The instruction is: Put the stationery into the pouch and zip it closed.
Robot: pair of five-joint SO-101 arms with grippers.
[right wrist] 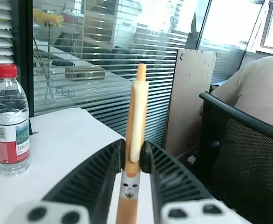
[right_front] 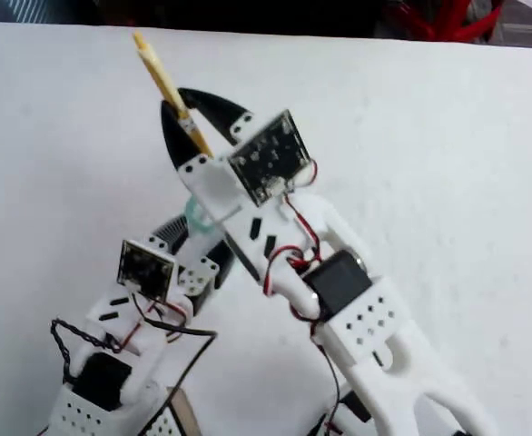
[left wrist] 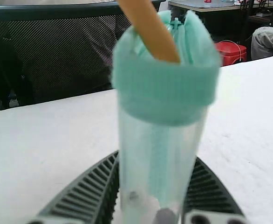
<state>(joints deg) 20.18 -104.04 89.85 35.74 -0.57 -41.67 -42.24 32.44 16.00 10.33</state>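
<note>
While the clear pouch [left wrist: 164, 93] with its green-banded mouth was held upright over the white surface [right_front: 429, 136] by the left tool [left wrist: 148, 196], which was closed on its lower body, an orange pen [right_front: 162, 73] was clamped near its middle by the right tool [right_front: 177, 107], whose jaws were drawn narrow around the barrel. The pen was slanted, its lower end brought to the pouch's open mouth; whether the tip had passed the rim could not be told for certain. The step in hand was judged to be the insertion of the pen, with the zipping not yet begun. For the next move, the pen would need to be lined up with the pouch's long axis and lowered into it before being let go, with the pouch held steady. The two tools were crowded close together, so little room was left between them. Open surface was seen to the right of the arms and beyond them, though the pen's upper end was pointed toward the far edge, past which a mesh chair [left wrist: 57, 51] was placed.
</note>
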